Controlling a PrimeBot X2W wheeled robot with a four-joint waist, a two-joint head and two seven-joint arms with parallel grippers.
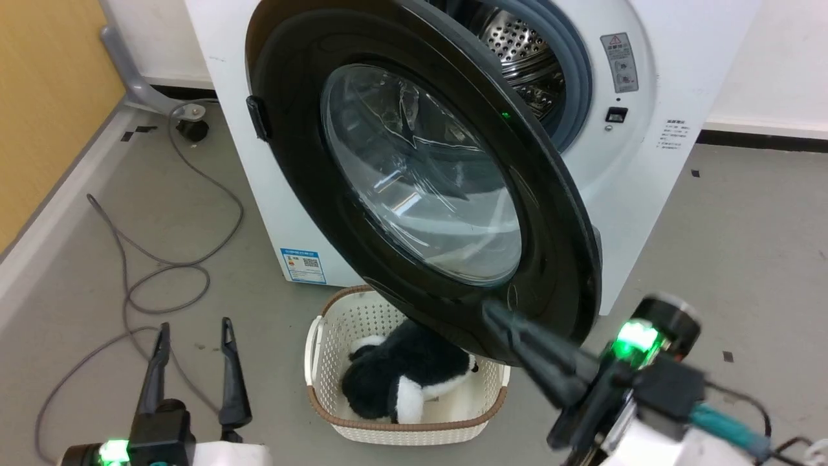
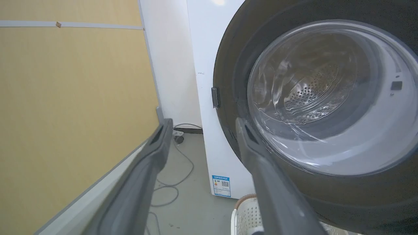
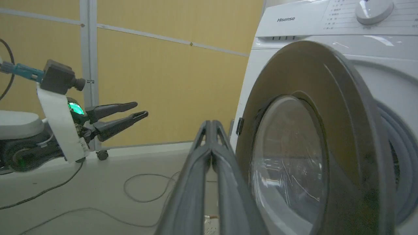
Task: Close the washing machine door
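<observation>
The head view looks steeply down from above onto the washing machine door (image 1: 420,175), the white washing machine (image 1: 647,162) behind it, the basket (image 1: 352,320) below and the grey floor (image 1: 744,259). The left wrist view sits low and near, facing about level along the left jaws past the door's glass, with a yellow wall (image 2: 65,98) at that view's left. The right wrist view sits low by the door's rim, looking sideways across the floor to that wall. All three share the door.

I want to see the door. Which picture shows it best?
The head view: nearly the whole door faces the camera, open. The left wrist view cuts off its right side; the right wrist view sees it slantwise.
</observation>
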